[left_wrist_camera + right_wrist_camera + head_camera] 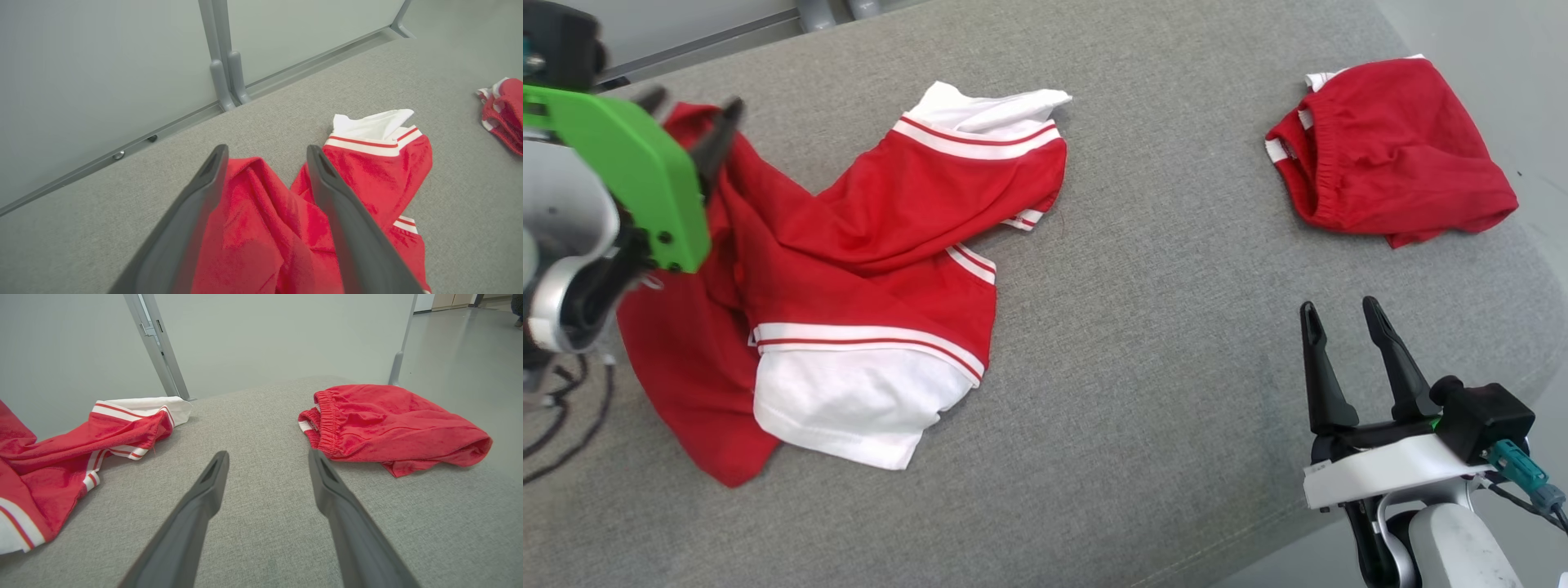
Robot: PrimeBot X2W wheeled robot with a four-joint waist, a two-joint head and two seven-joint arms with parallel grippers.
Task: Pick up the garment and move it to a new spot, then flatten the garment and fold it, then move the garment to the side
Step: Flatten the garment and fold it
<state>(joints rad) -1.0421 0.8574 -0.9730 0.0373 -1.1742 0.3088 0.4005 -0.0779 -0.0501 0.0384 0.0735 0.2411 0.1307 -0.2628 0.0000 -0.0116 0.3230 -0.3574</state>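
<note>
The red-and-white garment lies crumpled on the left part of the grey fabric surface, one white-trimmed sleeve flung toward the far side. The left end effector, fingers spread apart, hangs over the garment's far left corner; its wrist view shows red cloth between the two fingers (whether they touch it I cannot tell). The right end effector, likewise open and empty, sits at the near right, well apart from the garment. Bunched red shorts lie far right
</note>
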